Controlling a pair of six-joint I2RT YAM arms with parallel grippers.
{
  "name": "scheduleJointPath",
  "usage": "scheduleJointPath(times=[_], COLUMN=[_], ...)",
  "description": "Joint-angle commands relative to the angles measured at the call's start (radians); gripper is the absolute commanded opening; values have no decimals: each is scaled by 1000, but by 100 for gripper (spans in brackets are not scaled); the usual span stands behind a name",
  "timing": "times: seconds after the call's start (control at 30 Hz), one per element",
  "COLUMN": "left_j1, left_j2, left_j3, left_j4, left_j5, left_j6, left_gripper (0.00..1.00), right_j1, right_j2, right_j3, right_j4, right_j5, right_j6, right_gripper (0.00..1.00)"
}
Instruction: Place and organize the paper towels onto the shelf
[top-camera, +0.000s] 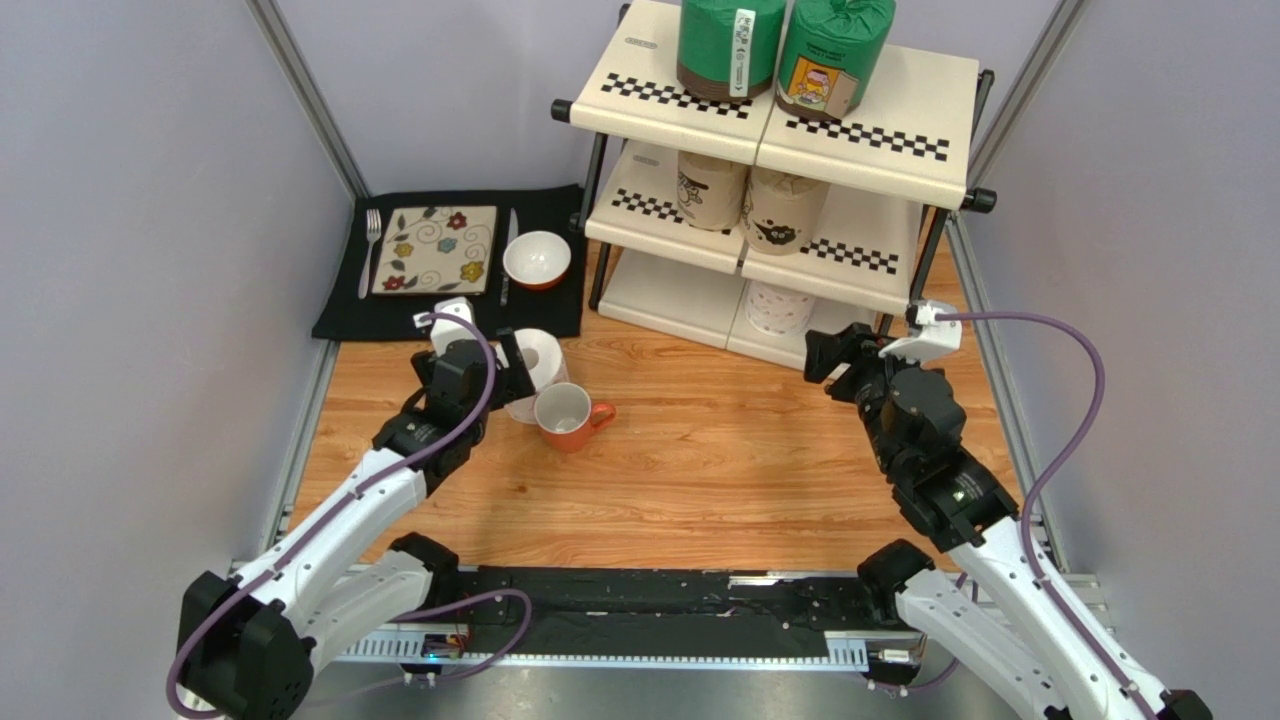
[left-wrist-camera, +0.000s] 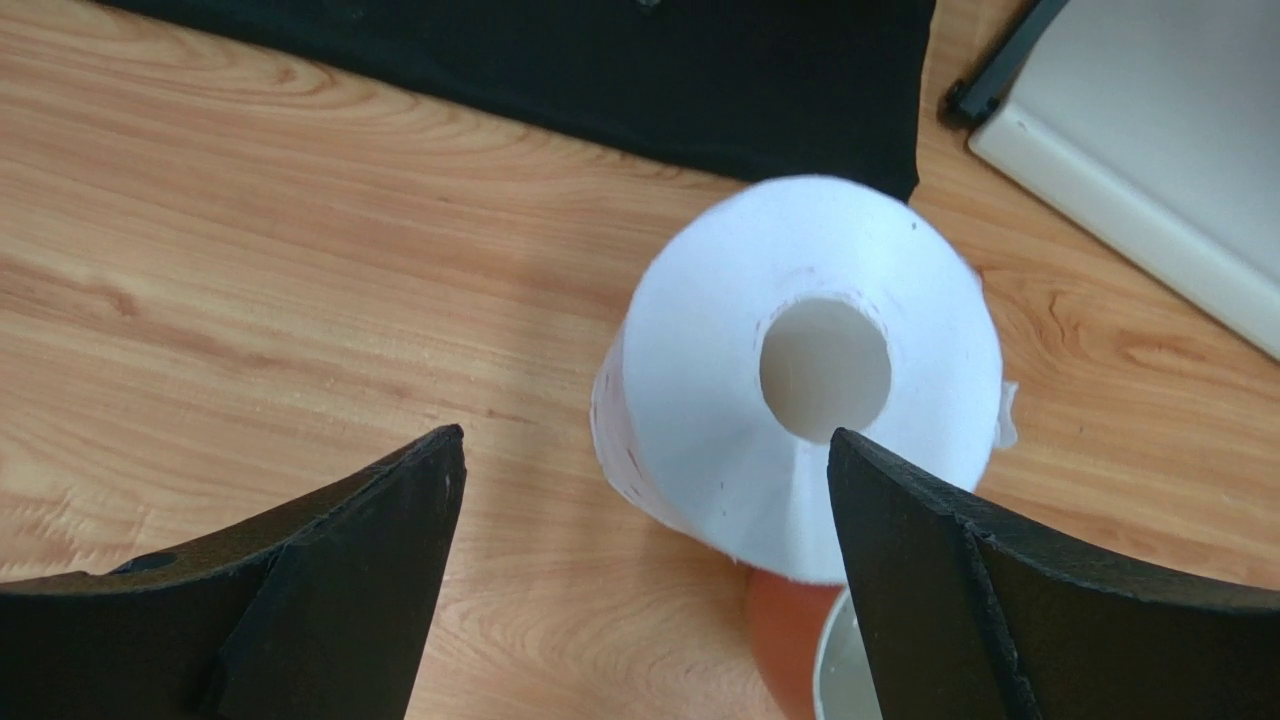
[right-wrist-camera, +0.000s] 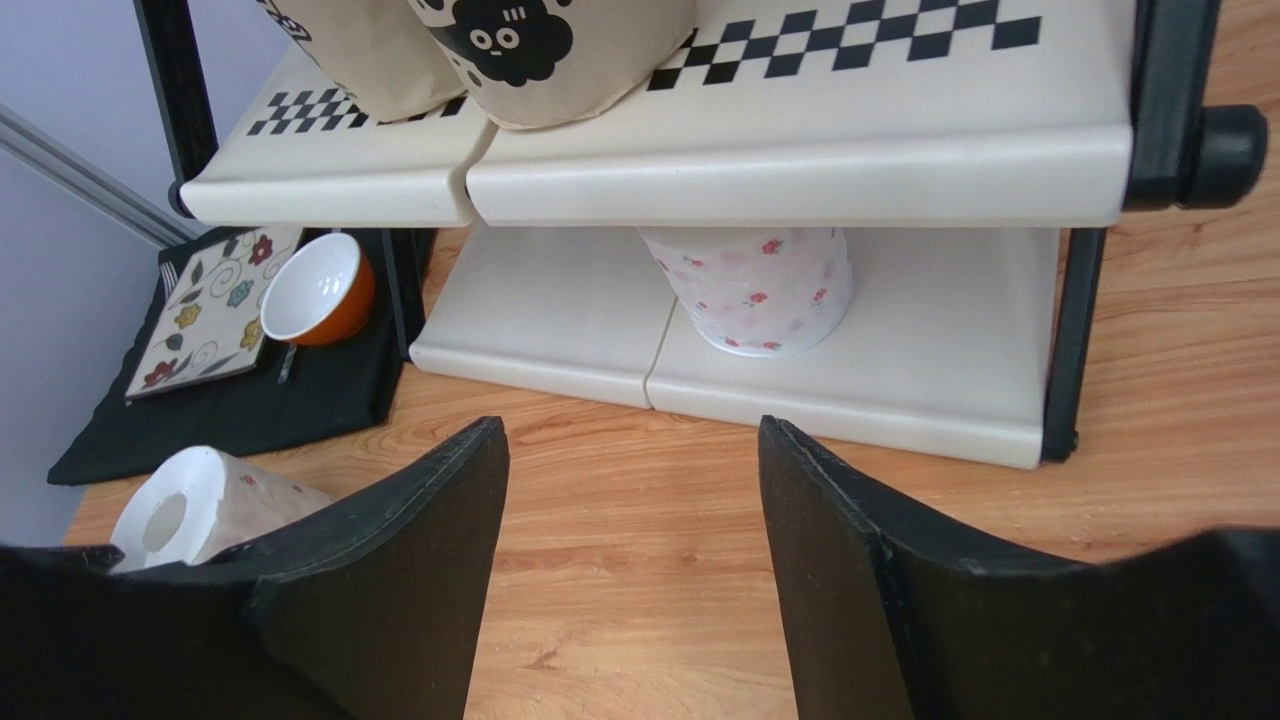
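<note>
Top external view, left to right. Far left: black placemat (top-camera: 349, 315) carrying a fork (top-camera: 371, 248), a patterned square plate (top-camera: 437, 249) and a small bowl (top-camera: 537, 260), white inside.

Left gripper (left-wrist-camera: 646, 450) sits just near of the mat, jaws spread wide. Floral white roll (left-wrist-camera: 706, 375) stands upright on the wooden table (top-camera: 706, 465) between the fingers. The left finger is clear of it; contact at the right finger cannot be told. Orange mug (top-camera: 567, 414) stands just beside the roll, on its near side.

Shelf (top-camera: 917, 105), far right of centre:
- top tier: left green roll (top-camera: 730, 45) and right green roll (top-camera: 834, 57), side by side
- middle tier: left tan roll (top-camera: 711, 188) and right tan roll (top-camera: 784, 207), touching
- bottom tier: floral white roll (right-wrist-camera: 747, 285), upright, alone

Right gripper (right-wrist-camera: 631, 435) is just near of the shelf's right end, facing the bottom tier, jaws apart, nothing held.
</note>
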Motion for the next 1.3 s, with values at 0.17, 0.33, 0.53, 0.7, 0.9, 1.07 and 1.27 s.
scheduleJointPath(times=[0.17,0.33,0.53,0.7,0.9,1.07,1.27], left_j1=[89,121,123,126,126,126,126], left_j2=[63,120,168,229,278,298,324], left_j3=[26,32,36,49,58,65,105], left_j4=[147,174,190,221,227,243,269], left_j5=[59,128,134,156,174,200,266], left_j6=[-36,-53,-48,-28,-25,-27,-22], left_gripper=[99,99,98,93,77,56,38], right_j1=[6,6,6,6,6,6,4], right_j2=[-64,-85,-100,-116,-153,-174,-196], right_j3=[-14,-14,-15,-11,-15,-17,-20], right_j4=[-117,-134,-154,-181,-216,-237,-256], right_j5=[-4,7,25,30,53,62,73], right_j6=[17,19,17,27,31,33,59], right_gripper=[65,65,65,65,65,64,65])
